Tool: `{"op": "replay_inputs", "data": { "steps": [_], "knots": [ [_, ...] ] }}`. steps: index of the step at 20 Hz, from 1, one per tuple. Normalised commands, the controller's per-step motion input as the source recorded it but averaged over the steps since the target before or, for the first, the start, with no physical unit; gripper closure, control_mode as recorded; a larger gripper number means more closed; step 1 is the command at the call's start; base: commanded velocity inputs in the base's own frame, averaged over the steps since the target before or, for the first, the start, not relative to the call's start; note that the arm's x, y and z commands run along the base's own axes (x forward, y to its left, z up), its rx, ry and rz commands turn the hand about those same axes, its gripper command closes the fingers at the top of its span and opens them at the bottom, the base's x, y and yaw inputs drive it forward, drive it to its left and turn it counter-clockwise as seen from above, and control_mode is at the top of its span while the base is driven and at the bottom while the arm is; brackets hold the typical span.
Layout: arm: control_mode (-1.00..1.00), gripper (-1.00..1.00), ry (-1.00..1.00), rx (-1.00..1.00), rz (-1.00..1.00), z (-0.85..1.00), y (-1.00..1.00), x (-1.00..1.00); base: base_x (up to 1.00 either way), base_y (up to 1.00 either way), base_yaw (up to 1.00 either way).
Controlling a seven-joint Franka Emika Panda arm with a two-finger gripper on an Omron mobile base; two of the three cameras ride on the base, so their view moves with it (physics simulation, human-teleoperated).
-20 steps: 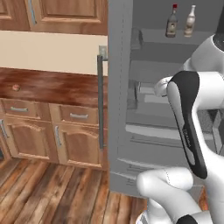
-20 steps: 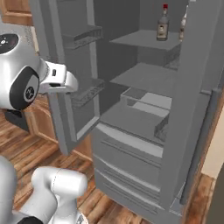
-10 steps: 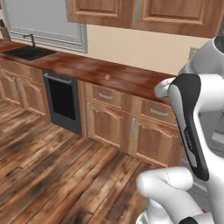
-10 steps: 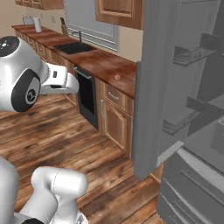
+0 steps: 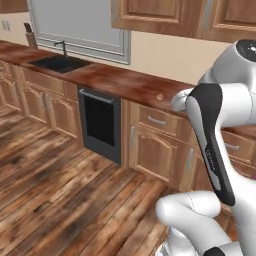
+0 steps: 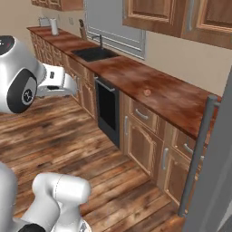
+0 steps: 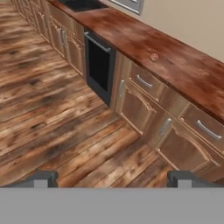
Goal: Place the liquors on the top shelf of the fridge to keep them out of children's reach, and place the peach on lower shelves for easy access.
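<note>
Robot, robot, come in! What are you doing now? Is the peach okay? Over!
Two-finger gripper open, holding nothing. Tiny round orange-pink peach alone on reddish-brown wooden counter, right of black-fronted oven. Nothing blocking it.

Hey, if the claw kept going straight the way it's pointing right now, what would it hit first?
Probably the wooden floor in front of the cabinets. The open claw points down at bare planks, with nothing between its tips. Depth is unclear, so the cabinet fronts below the counter might come first.

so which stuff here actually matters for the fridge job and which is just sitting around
For the job:
- peach on the counter
- fridge, door edge with its handle
- gripper, open, holding nothing

Just there:
- black oven
- sink
- cabinets
</note>
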Motion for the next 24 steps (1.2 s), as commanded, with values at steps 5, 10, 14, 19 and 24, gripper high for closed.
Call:
{"op": "replay_inputs", "data": {
  "steps": [5,10,14,19,24],
  "knots": [
    [1.0,-1.0,0.0,0.0,0.0,0.0,0.0,0.0,0.78,0.13,-0.36],
    [1.0,-1.0,0.0,0.0,0.0,0.0,0.0,0.0,0.93,0.33,-0.42],
    [1.0,-1.0,0.0,0.0,0.0,0.0,0.0,0.0,1.0,0.43,-0.38],
    [1.0,-1.0,0.0,0.0,0.0,0.0,0.0,0.0,0.94,0.44,-0.36],
    [1.0,-1.0,0.0,0.0,0.0,0.0,0.0,0.0,0.88,0.37,-0.35]
  ]
}}
